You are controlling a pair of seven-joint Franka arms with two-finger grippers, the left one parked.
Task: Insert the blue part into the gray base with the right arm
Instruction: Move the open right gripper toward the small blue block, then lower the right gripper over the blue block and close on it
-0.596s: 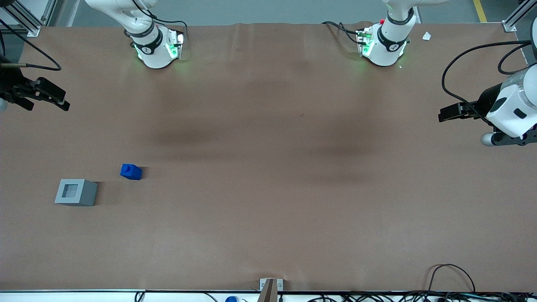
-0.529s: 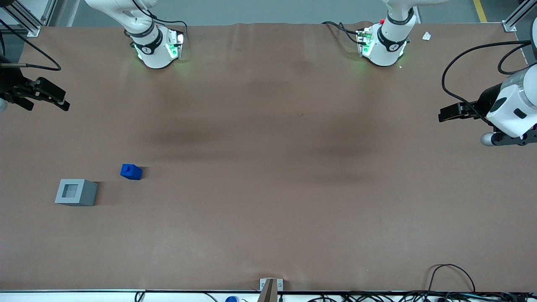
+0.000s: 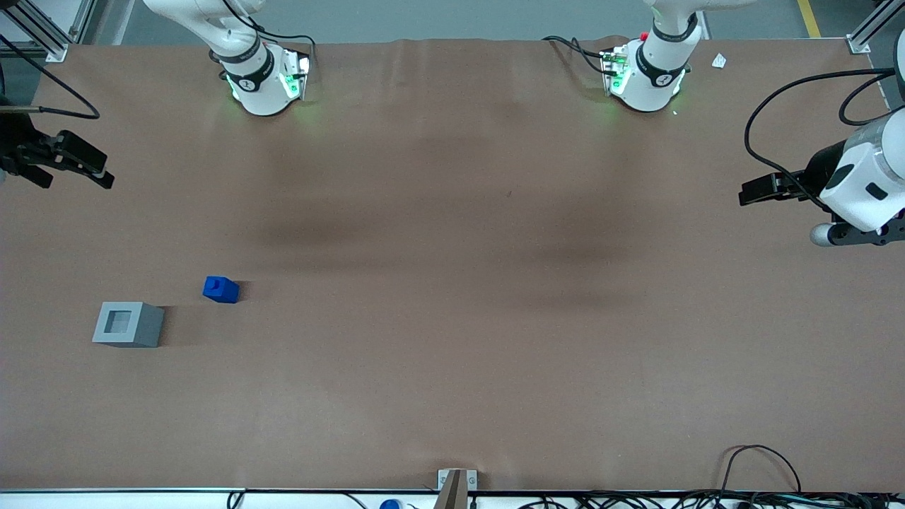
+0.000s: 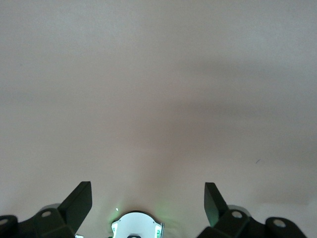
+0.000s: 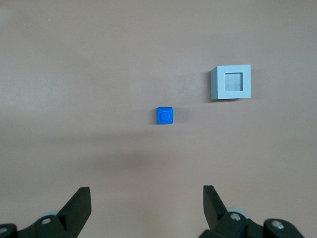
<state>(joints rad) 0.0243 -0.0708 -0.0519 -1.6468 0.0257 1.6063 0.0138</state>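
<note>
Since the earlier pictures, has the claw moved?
Yes, slightly. In the front view the claw has slid toward the working arm's end of the table, farther from the arm's base.

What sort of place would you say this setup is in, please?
Probably a robotics lab bench: arm bases bolted to a brown-covered table, aluminium framing, loose cables. The open gripper hangs high above the blue part and gray base.

The blue part [image 3: 220, 290] sits on the table with its stud facing up. The gray base [image 3: 128, 324] stands upright, recess open on top, near the part at its 8 o'clock, apart from it.
</note>
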